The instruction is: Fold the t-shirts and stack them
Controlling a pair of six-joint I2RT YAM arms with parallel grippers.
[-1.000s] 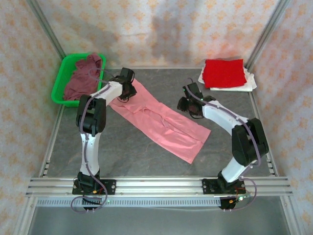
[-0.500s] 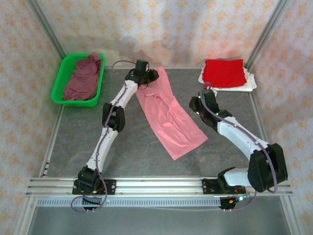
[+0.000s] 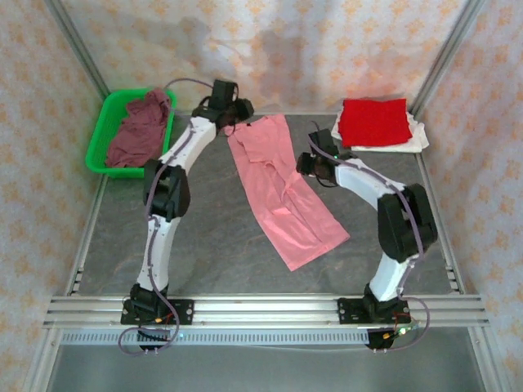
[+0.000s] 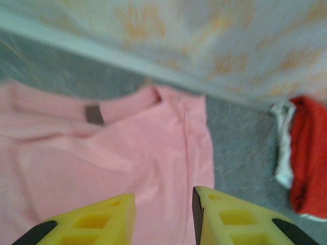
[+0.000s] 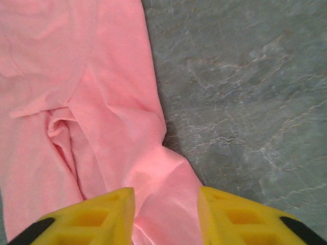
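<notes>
Left jaws first: the yellow fingers (image 4: 97, 224) are only partly apart, with pink cloth filling the gap between them. From the wrist view I honestly can't tell if they're pinching it or just hanging over it. Same with the right jaws: fingers (image 5: 235, 219) partly apart, and a bunched ridge of pink runs up into the gap. It looks like a grab in the making, but I can't say it's clamped.

Looking wider, the left arm (image 3: 176, 155) is stretched to the far end of the worktop (image 3: 212, 237), jaws at the collar end of the light pink t-shirt (image 3: 282, 192). The right arm (image 3: 368, 184) has its jaws at the shirt's right edge, roughly halfway along. The shirt lies as a long narrow strip, running from far centre down toward near right, with some puckering in the middle.

So I'd say we're mid-fold on the pink one: narrowed lengthwise, not yet folded short. The next move probably needs both ends firmly held, then one end brought over the other without dragging the wrinkles along.

After that it belongs on the pile at far right, where the red t-shirt (image 3: 374, 121) sits on the white t-shirt (image 3: 417, 137). The maroon t-shirt (image 3: 139, 131) is crumpled in the green basket (image 3: 96, 151), far left.
</notes>
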